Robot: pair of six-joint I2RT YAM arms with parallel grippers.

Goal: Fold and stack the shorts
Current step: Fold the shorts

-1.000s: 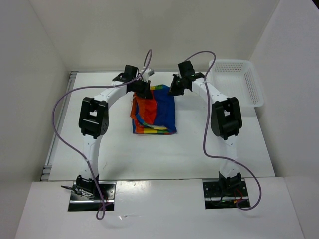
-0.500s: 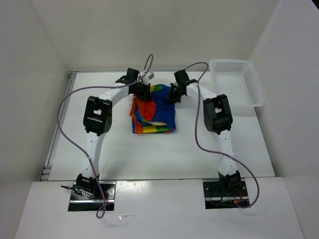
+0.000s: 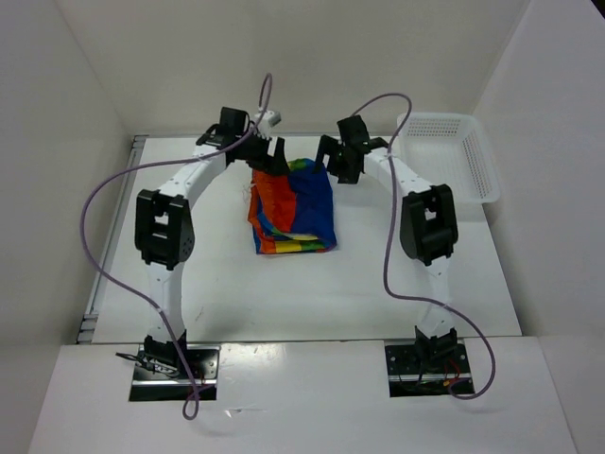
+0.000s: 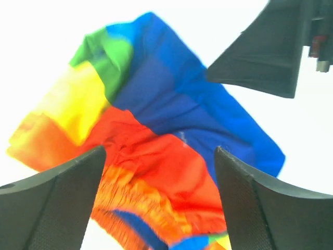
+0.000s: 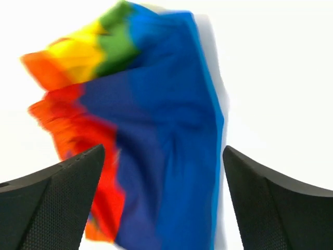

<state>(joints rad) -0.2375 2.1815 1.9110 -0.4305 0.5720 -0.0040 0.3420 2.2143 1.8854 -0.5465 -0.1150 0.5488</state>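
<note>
The top view, unlike the wrist ones, shows the left gripper [image 4: 159, 151] and right gripper [image 5: 164, 148] spread over the shorts' [image 3: 294, 214] 12 o'clock edge.

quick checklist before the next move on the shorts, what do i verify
1. Fingers open: the left fingers and right fingers are spread with nothing between them: ok.
2. Cloth released: the shorts lie on the table, held by neither arm: ok.
3. Fold tidy: the red-orange side is bunched and rumpled: not ok.
4. Height of the fingers above the cloth: cannot tell.
5. The basket stands apart from the shorts, at the far right: ok.
</note>
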